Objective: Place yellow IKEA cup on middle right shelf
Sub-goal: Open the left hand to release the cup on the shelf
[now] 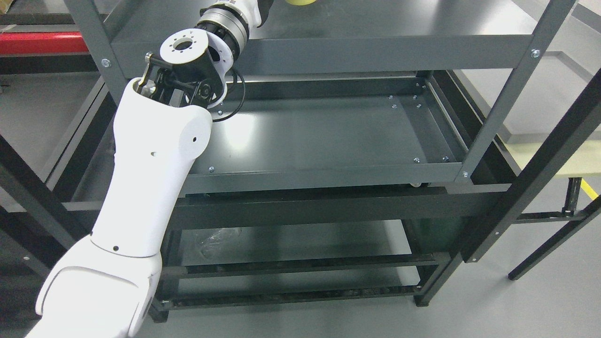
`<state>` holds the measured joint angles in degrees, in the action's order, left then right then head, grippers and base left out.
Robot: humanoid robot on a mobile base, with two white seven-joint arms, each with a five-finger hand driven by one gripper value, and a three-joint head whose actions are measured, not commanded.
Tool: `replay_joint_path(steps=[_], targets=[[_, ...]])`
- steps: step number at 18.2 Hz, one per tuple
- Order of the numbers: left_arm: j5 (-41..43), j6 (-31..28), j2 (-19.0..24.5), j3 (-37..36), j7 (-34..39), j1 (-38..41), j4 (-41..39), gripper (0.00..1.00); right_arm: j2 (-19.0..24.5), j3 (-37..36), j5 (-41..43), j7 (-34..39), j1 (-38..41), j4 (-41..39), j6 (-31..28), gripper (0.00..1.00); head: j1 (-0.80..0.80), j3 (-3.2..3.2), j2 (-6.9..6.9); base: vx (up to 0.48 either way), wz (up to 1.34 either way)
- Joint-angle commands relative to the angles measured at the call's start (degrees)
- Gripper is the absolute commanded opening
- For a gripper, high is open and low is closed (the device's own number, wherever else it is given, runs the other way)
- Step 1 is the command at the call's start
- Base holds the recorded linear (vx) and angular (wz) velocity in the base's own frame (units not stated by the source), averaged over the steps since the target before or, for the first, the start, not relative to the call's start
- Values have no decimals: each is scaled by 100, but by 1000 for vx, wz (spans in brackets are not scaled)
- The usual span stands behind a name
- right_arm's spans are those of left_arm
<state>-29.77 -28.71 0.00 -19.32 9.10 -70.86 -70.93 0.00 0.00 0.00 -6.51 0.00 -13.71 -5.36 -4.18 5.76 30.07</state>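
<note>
Left arm (155, 178): extended up to the top shelf (375, 51).
Yellow cup (300, 2): cropped at the frame edge.
Fingers: hidden; state cannot be told.

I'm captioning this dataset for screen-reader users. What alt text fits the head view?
The robot's white left arm reaches up from the lower left to the top level of a dark grey metal shelf unit, where a yellow cup barely shows at the picture's top edge. The hand is out of view.
</note>
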Motion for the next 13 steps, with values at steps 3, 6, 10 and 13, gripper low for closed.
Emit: replay_joint_path(steps=[3, 6, 10, 13], targets=[[199, -82, 100, -46, -348, -59, 616, 85, -100, 97, 141, -17, 79, 0, 0, 99, 0, 0, 0, 0, 0], [340, -82, 100, -37, -348, -59, 379, 95, -100, 97, 141, -17, 79, 0, 0, 99, 0, 0, 0, 5, -13], [419, -91, 100, 120, -339, -182, -104, 98, -100, 97, 141, -17, 79, 0, 0, 99, 0, 0, 0, 0, 0], [428, -187, 100, 375, -339, -270, -517, 98, -100, 97, 141, -17, 79, 0, 0, 99, 0, 0, 0, 0, 0]])
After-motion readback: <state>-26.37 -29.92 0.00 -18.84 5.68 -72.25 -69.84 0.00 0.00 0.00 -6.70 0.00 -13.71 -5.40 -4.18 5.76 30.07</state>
